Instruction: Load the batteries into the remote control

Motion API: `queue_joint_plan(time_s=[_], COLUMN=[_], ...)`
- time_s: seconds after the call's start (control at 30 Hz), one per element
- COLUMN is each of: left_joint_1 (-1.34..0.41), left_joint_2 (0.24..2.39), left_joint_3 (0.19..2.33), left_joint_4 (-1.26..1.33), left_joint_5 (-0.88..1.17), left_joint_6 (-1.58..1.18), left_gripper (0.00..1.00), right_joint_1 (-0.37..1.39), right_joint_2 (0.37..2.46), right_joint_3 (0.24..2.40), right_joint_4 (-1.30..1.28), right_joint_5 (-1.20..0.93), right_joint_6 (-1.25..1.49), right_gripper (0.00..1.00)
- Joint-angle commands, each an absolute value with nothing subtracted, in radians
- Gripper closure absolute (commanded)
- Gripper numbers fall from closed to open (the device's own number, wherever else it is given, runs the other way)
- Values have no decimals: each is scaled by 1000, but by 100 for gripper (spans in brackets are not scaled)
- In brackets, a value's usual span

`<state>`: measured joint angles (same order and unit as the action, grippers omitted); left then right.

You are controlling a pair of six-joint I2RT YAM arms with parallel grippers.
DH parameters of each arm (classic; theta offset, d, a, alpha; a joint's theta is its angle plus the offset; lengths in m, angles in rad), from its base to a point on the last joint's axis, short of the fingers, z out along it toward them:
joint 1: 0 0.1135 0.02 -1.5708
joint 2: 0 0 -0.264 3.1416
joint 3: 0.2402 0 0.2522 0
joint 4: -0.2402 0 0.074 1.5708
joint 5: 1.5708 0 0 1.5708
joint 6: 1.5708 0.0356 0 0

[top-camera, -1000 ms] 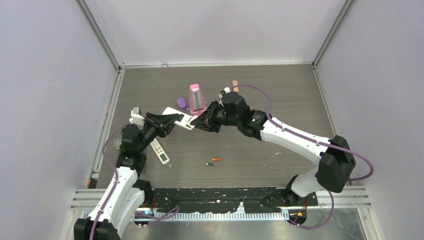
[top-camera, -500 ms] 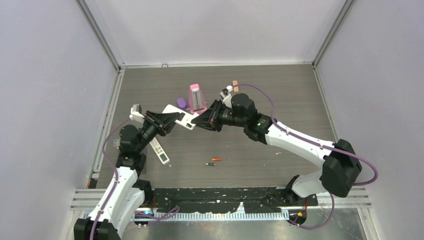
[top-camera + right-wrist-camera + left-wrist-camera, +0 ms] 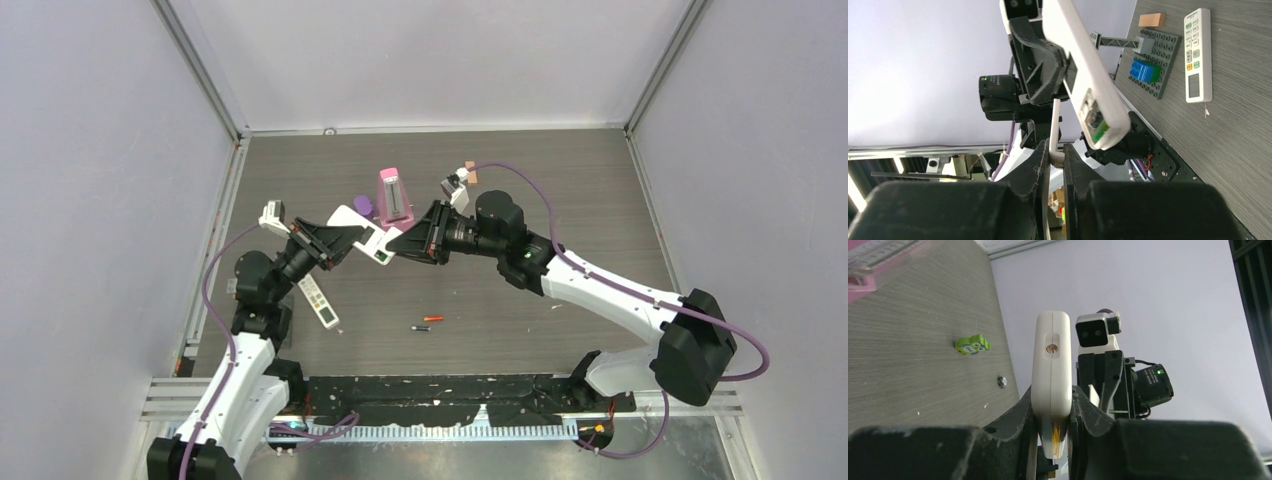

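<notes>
My left gripper (image 3: 343, 238) is shut on a white remote control (image 3: 362, 230) and holds it above the table; it shows edge-on in the left wrist view (image 3: 1051, 365). Its open battery compartment holds a green battery (image 3: 1099, 128). My right gripper (image 3: 402, 243) is just right of the remote's end, shut on a thin white battery cover (image 3: 1053, 127). A red-orange battery (image 3: 433, 318) and a dark battery (image 3: 421, 327) lie side by side on the table, nearer the arm bases.
A second white remote (image 3: 319, 301) lies on the table below my left gripper. A pink object (image 3: 393, 194) and a purple one (image 3: 362, 205) stand behind the held remote. A grey brick plate (image 3: 1154, 60) with a blue brick and a green owl toy (image 3: 971, 345) lie on the table.
My right gripper has risen at the remote's end with the thin cover in it. My left gripper has lifted and turned the remote, and the open compartment now shows.
</notes>
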<state>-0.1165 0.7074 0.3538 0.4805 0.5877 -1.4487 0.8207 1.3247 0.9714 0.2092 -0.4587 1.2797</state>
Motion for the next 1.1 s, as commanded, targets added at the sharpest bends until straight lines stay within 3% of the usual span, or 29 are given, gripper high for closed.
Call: queue_joint_plan(time_s=[0.0,1.07], left_joint_1=[-116,-116], left_joint_2=[692,706], left_joint_3=[406,419], left_joint_4=[601,686], left_joint_5=[616,635], left_joint_6=[-1419,-1475], left_gripper=[100,100], right_joint_1=[824,849], right_joint_2=[1308,1360], right_joint_3=[962,953], right_joint_4=[275,263], right_joint_5=[-492,-442], right_joint_6=[1248,1239], right_gripper=[95,95])
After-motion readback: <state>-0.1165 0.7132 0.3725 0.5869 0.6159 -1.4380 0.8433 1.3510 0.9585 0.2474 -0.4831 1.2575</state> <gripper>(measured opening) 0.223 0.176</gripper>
